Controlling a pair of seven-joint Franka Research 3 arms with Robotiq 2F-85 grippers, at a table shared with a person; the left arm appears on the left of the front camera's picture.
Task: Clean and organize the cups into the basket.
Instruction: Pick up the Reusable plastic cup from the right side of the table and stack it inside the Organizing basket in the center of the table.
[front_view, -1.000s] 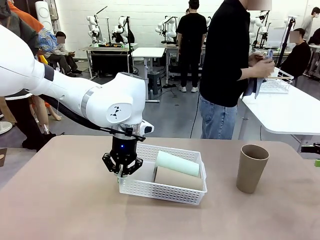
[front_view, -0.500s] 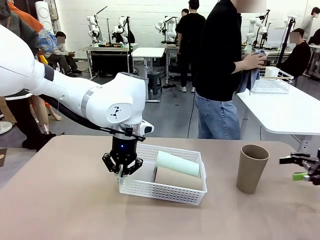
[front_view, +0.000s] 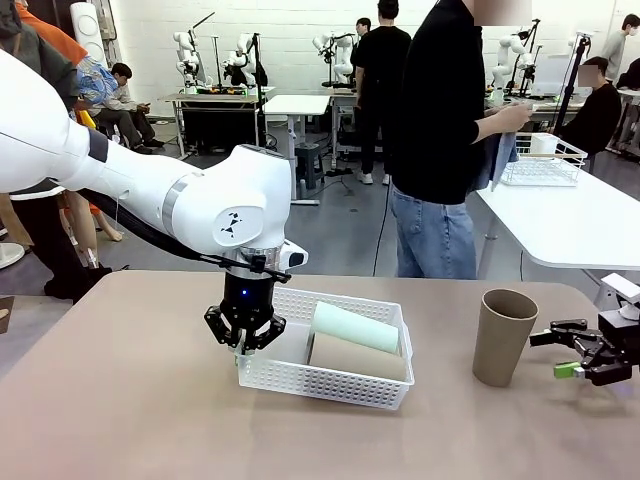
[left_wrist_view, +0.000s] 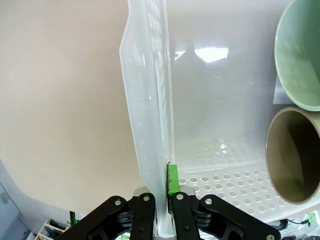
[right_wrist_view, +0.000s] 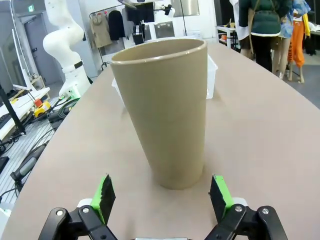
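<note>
Left pincer (front_view: 243, 346) is clamping the basket (front_view: 330, 385) wall. Right pincer (front_view: 550, 353), jaws apart, is facing the upright tan cup (front_view: 503, 336): seemingly light, rigid, tapered; grip mid-body.

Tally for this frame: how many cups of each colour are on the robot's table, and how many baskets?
Tan-brown cups: 2
Mint-green cup: 1
White basket: 1
Total: 4
</note>
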